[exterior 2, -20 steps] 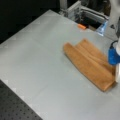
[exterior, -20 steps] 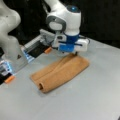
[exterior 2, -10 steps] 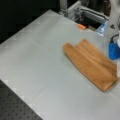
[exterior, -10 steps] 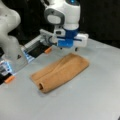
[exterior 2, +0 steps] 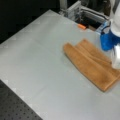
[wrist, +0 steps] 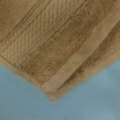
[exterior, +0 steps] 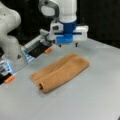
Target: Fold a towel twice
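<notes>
the towel point(exterior: 60, 72) lies folded into a long narrow strip on the grey table point(exterior: 95, 100), running diagonally in both front views point(exterior 2: 91, 66), with layers stacked and a rolled fold showing at its lower-left end in a front view. it looks soft and limp, light, thick where doubled, likely to sag and slide apart if lifted by one layer. a corner looks the best hold, pinching all layers together; the wrist view shows such a corner point(wrist: 51, 92), hemmed edges overlapping, with a woven band point(wrist: 37, 37) behind it.

the gripper point(exterior: 68, 45) hangs above the towel's far end, apart from the cloth; its fingers are wide apart.

the table is smooth and matte. an orange tab point(exterior: 48, 50) sits by dark equipment point(exterior: 37, 48) behind, against a black background.
</notes>
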You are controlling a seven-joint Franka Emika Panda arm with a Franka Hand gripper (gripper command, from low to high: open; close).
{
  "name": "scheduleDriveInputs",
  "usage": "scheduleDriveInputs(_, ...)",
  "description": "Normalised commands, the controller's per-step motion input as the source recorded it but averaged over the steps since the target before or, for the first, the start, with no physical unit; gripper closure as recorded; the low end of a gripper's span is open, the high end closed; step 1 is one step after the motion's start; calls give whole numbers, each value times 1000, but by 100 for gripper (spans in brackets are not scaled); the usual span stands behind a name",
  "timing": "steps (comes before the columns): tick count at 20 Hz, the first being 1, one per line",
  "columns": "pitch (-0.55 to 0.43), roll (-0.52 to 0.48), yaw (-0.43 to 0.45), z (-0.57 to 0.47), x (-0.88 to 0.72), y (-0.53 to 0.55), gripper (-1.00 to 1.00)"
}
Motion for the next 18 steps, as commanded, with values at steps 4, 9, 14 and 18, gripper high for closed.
scheduleDriveInputs(4,259,-154,117,58,776,224,-100)
scheduleDriveInputs(9,282,-216,80,-18,783,214,-100)
scheduleDriveInputs(14,301,-274,27,24,531,194,-100)
scheduleDriveInputs(18,337,-310,68,8,355,180,-100)
